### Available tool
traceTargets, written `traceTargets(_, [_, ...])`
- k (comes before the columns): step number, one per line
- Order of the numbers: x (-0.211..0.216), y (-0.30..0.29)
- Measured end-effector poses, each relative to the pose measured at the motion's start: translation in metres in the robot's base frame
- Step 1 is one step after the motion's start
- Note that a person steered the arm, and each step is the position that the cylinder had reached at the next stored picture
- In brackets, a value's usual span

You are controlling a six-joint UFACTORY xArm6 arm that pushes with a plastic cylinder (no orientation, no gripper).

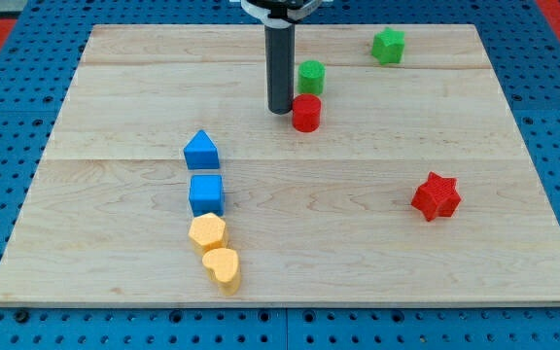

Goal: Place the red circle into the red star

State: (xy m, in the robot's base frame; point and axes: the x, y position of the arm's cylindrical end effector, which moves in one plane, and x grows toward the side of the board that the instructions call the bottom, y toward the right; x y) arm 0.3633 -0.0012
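Observation:
The red circle [306, 112] is a short red cylinder standing on the wooden board [358, 243] above the middle. The red star [437, 196] lies toward the view's right and lower down, well apart from the circle. My tip [280, 110] is the lower end of the dark rod, just to the left of the red circle, touching it or nearly so. A green cylinder [311, 76] stands right behind the red circle, toward the view's top.
A green star [389, 46] lies near the top right. On the left a blue triangle-topped block [201, 150], a blue cube [206, 194], a yellow hexagon [207, 233] and a yellow heart [223, 267] form a column. Blue pegboard surrounds the board.

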Motion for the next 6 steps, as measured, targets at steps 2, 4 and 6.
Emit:
traceTargets(2, [0.005, 0.086])
traceTargets(4, [0.024, 0.123])
traceTargets(6, [0.074, 0.160])
